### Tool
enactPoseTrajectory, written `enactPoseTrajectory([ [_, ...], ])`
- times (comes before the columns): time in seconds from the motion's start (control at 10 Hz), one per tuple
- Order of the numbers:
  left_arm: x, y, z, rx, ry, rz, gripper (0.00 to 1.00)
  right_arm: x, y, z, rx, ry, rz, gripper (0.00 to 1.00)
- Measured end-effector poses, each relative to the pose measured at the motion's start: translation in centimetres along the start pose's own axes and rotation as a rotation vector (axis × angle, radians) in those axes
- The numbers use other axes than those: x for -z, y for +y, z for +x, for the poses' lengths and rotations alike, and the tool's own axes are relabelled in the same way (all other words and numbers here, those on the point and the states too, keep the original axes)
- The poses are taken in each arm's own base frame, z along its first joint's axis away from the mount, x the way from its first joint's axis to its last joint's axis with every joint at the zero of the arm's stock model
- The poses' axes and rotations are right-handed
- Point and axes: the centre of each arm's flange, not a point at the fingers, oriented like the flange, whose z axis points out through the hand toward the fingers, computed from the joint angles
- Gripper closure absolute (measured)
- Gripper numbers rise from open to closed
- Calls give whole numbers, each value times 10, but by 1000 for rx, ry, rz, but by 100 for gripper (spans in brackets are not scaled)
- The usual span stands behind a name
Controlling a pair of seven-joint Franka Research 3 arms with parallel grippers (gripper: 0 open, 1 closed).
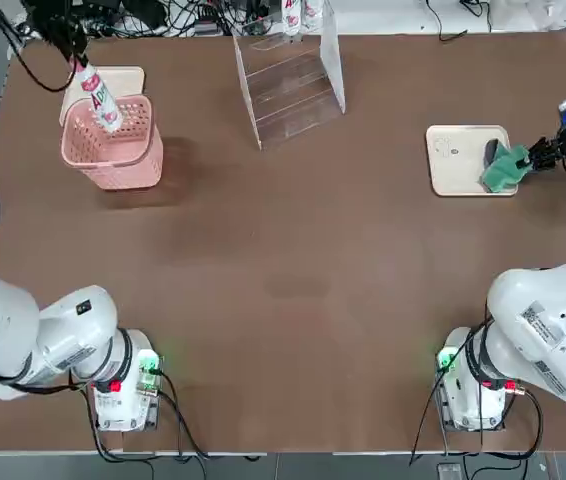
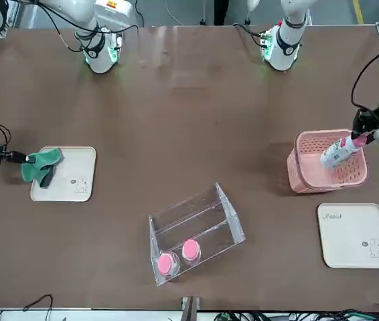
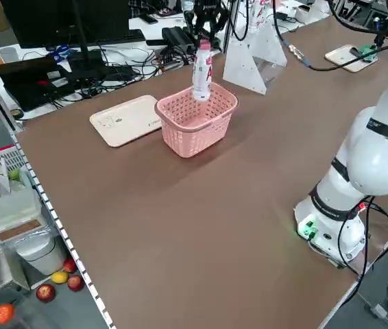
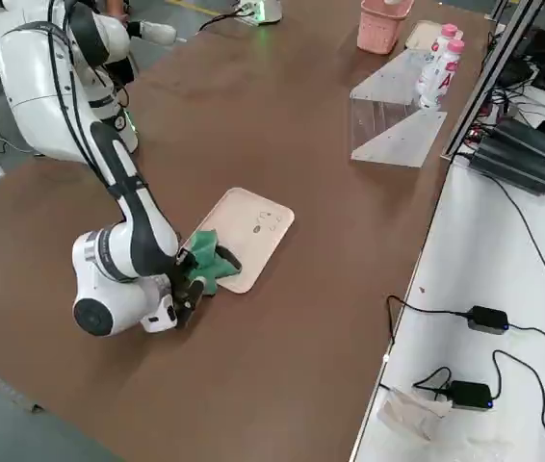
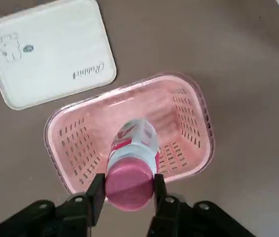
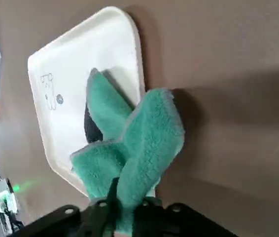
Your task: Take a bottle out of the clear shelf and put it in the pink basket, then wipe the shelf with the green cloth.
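2 claws are at work, 1 at each far side of the desk (image 1: 293, 260). From overhead, the left claw (image 1: 76, 58) holds the bottle (image 1: 98, 98) by its cap end, tilted, with its lower end above the pink basket (image 1: 113, 145), which sits just in front of a cream tray (image 1: 133, 78). The clear shelf (image 1: 288, 75) stands at the far middle edge of the desk, and at the right the right claw (image 1: 535, 157) is clamped on the green cloth (image 1: 504, 168), which lies over the edge of a 2nd cream tray (image 1: 458, 160). From the front, 2 pink-capped bottles (image 2: 179, 257) remain in the clear shelf (image 2: 196, 231), while the held bottle (image 2: 340, 152) slants over the rim of the pink basket (image 2: 327, 164) and the green cloth (image 2: 39, 164) is bunched on its tray's outer edge. From the left side, the bottle (image 3: 201, 72) hangs nearly upright, its base above the rim of the basket (image 3: 197, 120). From the right side, the right claw (image 4: 188, 279) grips the cloth (image 4: 205, 268) at the tray's near corner. In the left wrist view, the fingers (image 5: 96, 190) are pinched on the bottle's pink cap (image 5: 128, 183) above the basket's open middle. In the right wrist view, the claw (image 6: 122, 210) is closed on a fold of the cloth (image 6: 139, 148).
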Motion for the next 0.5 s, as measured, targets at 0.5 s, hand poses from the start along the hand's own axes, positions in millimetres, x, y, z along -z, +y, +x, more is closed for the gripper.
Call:
enactPoseTrajectory([
  [0.5,-36,-28,-12,37,-56,-40,56,-14,-52,33,51,-45,73,93],
])
